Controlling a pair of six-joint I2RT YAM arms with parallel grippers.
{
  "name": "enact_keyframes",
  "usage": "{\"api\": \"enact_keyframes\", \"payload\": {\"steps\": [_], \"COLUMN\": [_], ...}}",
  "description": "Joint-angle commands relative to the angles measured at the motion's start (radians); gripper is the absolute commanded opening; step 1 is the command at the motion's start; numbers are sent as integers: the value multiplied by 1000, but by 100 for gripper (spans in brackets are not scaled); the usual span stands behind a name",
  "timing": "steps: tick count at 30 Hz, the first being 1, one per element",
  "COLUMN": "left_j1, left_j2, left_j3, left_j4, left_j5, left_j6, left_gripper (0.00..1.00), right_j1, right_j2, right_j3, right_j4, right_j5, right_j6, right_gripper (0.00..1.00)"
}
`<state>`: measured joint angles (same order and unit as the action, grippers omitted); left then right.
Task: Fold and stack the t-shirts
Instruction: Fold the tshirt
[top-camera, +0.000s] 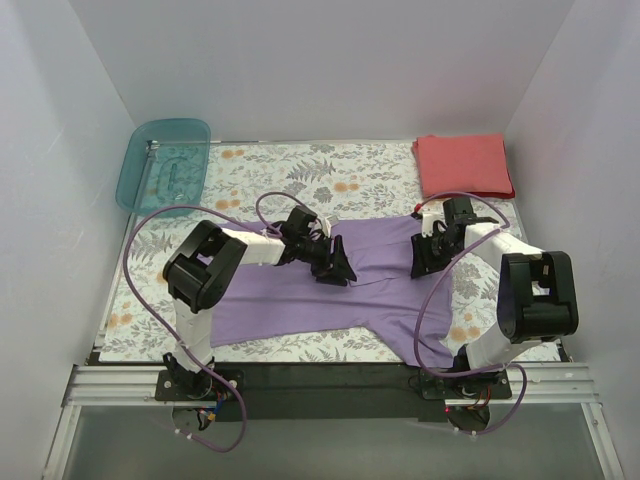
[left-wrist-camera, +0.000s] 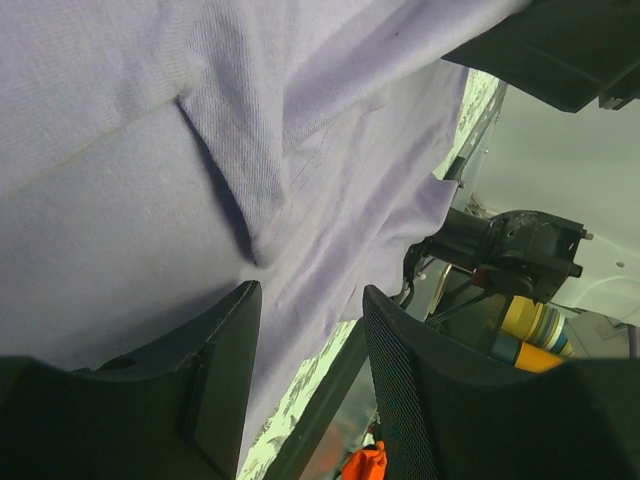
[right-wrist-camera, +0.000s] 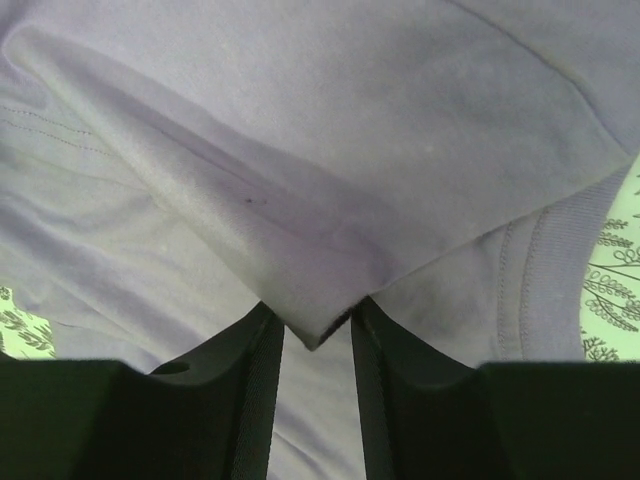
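The lavender t-shirt (top-camera: 290, 300) lies spread across the middle of the floral mat, partly folded, with a sleeve trailing to the front right. My left gripper (top-camera: 338, 268) hovers low over its centre. In the left wrist view that gripper (left-wrist-camera: 310, 320) is open, and the lavender cloth (left-wrist-camera: 120, 200) shows beyond the gap. My right gripper (top-camera: 424, 258) is at the shirt's right part. In the right wrist view its jaws (right-wrist-camera: 312, 335) stand apart, with a folded corner of the lavender cloth (right-wrist-camera: 300, 150) dipping between the tips. The coral-red t-shirt (top-camera: 463, 165) lies folded at the back right.
A teal translucent bin (top-camera: 165, 165) leans at the back left corner. White walls close in the table on three sides. The dark front rail (top-camera: 320, 375) carries both arm bases. Purple cables loop beside each arm.
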<state>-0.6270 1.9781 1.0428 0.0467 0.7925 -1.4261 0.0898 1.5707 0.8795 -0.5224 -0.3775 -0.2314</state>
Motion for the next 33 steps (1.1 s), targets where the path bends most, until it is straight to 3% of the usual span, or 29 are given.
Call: {"api": "enact_keyframes", "payload": {"steps": [1,5,7,11,23,26,31,33], "left_j1": [-5,-7,-7,-8,-28,-28,-28,-28], "left_j2": [10,13,13,8,31,28,-7,-24], "left_j3": [31,34,34,29,65,65,60,68], "left_j4": [15,16,16,13,-30,-30,-38,-41], "left_j5": [-12,-13,-21,-45,-115,-110,-99,-72], "left_j6": [-16,-16,-17,-23,-13,-17,-31,-33], "left_gripper": [44,44,43,42,32,25,1,0], "right_j1": [10,11,11,10,10,10,10,11], "right_j2": [17,9,2,-12,-29,-31,-43,-49], "right_j3": [35,35,36,47,67,72,87,93], "right_j4": [15,12,2,-19,-57,-64,-100,-129], "right_j5": [-43,-46,-46,-49,-93,-100,-130,-149], "right_j6": [9,9,9,7,4,3,1,-5], "right_gripper": [34,25,12,2,1,1,1,1]}}
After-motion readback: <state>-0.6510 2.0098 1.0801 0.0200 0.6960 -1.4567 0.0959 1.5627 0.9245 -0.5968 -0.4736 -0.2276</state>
